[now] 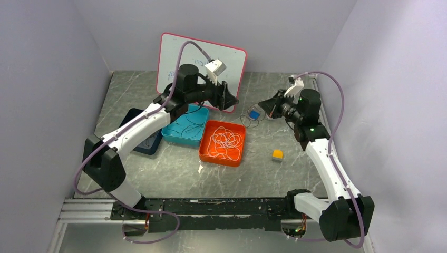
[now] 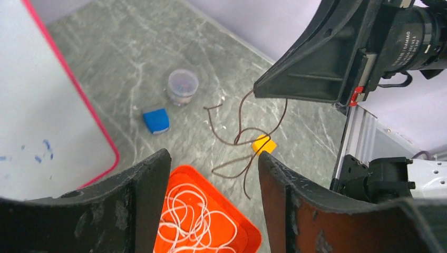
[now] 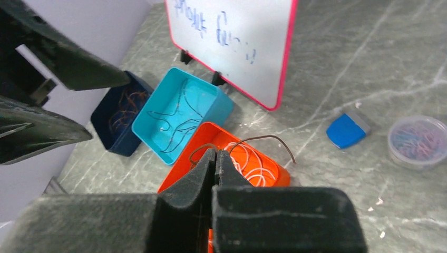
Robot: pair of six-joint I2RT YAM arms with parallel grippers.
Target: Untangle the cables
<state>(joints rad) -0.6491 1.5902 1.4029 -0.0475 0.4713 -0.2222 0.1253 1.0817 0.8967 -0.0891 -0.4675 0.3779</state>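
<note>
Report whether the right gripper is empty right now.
No, the right gripper is shut on a thin brown cable that curls out from between its fingers.

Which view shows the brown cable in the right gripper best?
Left wrist: the brown cable hangs in full loops from the right gripper. The right wrist view shows only a short arc leaving the shut fingers. Top view: it shows only as thin dark loops by the right gripper.
</note>
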